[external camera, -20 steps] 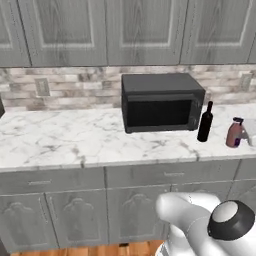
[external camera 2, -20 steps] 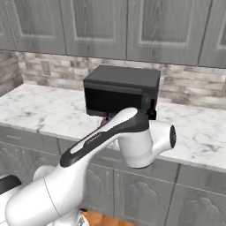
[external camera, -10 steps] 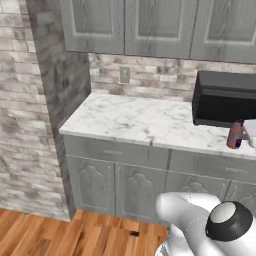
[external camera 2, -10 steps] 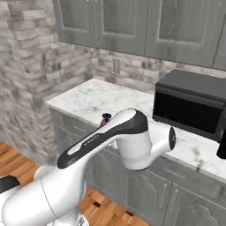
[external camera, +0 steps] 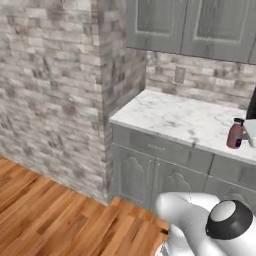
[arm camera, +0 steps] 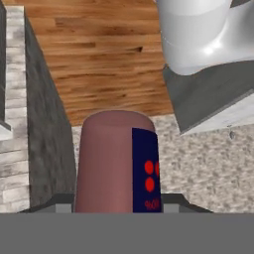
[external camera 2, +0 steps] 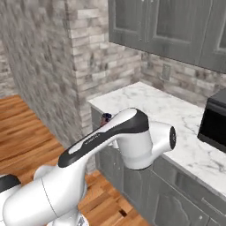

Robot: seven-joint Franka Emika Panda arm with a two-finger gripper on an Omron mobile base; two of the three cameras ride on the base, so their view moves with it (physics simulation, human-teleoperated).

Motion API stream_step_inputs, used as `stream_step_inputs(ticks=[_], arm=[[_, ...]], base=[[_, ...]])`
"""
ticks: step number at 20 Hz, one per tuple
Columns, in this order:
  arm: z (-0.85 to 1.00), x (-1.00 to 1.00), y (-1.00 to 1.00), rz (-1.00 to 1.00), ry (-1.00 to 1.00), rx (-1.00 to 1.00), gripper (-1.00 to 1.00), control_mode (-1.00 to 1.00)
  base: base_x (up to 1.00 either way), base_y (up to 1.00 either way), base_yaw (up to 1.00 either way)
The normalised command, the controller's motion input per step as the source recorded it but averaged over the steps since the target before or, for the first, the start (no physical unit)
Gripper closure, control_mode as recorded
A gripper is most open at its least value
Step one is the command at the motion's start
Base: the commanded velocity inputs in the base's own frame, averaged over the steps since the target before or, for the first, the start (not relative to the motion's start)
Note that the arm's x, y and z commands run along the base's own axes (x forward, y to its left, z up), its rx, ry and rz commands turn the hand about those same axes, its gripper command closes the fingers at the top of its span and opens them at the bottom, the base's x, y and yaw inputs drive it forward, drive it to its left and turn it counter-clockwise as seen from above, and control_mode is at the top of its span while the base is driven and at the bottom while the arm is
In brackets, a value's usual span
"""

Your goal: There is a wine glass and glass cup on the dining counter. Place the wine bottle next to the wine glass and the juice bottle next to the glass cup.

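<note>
Juice bottle vs end effector: you see the juice bottle rising between the end effector tips, bottom centre of the hand view.
End effector state: pinching that bottle, pressed on its sides.
Where else: the juice bottle also shows at the right edge of the left base view, over the table.
Count: one juice bottle, one end effector.
Look: squat, pinkish-red body, dark blue label with red dots, dark cap.

A marble wall counter beside a wooden floor.
</note>
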Motion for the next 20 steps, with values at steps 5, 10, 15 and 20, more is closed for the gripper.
stream_step_inputs(ticks=[5, 10, 15, 20], arm=[[0.0, 0.0, 0.0, 0.0, 0.0, 0.0, 1.0, 1.0], [0.0, 0.0, 0.0, 0.0, 0.0, 0.0, 1.0, 1.0], [0.0, 0.0, 0.0, 0.0, 0.0, 0.0, 1.0, 1.0], [0.0, 0.0, 0.0, 0.0, 0.0, 0.0, 1.0, 1.0]], base=[[0.0, 0.32, 0.47], [0.0, 0.24, 0.43], [0.0, 0.49, 0.38], [0.38, 0.49, 0.38]])
